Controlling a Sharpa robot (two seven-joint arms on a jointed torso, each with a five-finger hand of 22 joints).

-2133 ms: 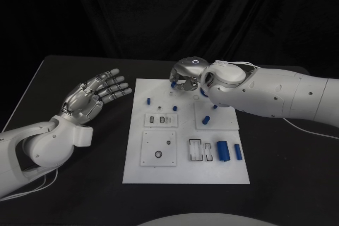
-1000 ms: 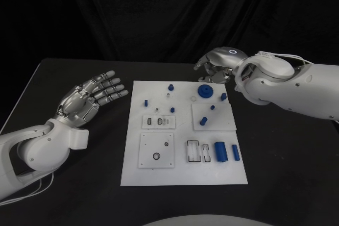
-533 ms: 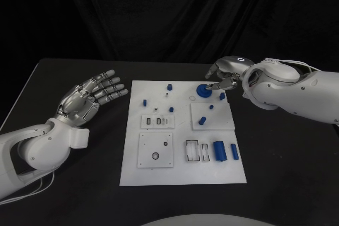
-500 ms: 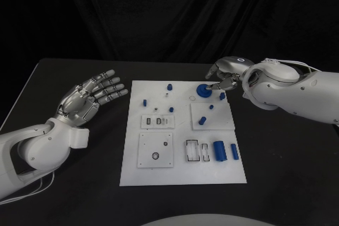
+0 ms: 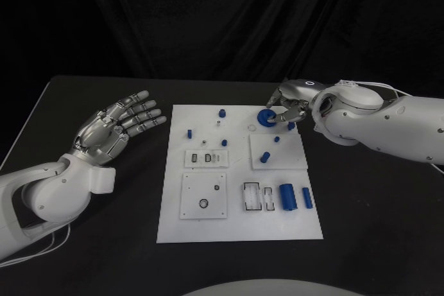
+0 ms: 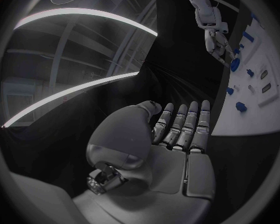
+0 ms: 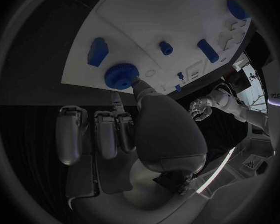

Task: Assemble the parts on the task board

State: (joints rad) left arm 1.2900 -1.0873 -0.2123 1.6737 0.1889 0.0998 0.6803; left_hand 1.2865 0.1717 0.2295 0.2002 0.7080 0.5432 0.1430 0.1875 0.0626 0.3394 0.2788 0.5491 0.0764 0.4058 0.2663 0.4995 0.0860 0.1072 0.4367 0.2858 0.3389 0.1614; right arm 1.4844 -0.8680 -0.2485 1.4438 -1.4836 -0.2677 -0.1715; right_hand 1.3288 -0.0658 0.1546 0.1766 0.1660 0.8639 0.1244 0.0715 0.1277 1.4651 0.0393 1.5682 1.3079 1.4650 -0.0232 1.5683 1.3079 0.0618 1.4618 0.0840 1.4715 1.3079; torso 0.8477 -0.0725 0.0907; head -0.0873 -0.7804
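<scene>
While the left hand point(image 5: 115, 126) hovers with fingers spread, holding nothing, over the tabletop's point(image 5: 370, 212) left side, a white task board point(image 5: 240, 228) lies at the middle, dotted with small blue parts point(image 5: 288, 197). Near the board's far right corner, the right hand point(image 5: 289, 103) touches a round, toothed blue gear point(image 5: 265, 118) with a fingertip.

Even light from overhead falls on my black table point(image 5: 111, 257) against a black backdrop, the white task board point(image 5: 239, 212) bright but not blown out, with a soft sheen on my right hand point(image 5: 289, 106) and only faint shadows under the blue parts. My wrist views bend every straight edge and fade to dark at the rim; the left one catches glaring curved light strips above my open left hand point(image 6: 159, 149), while the right is dim, my fingers point(image 7: 71, 132) in murky shade.
</scene>
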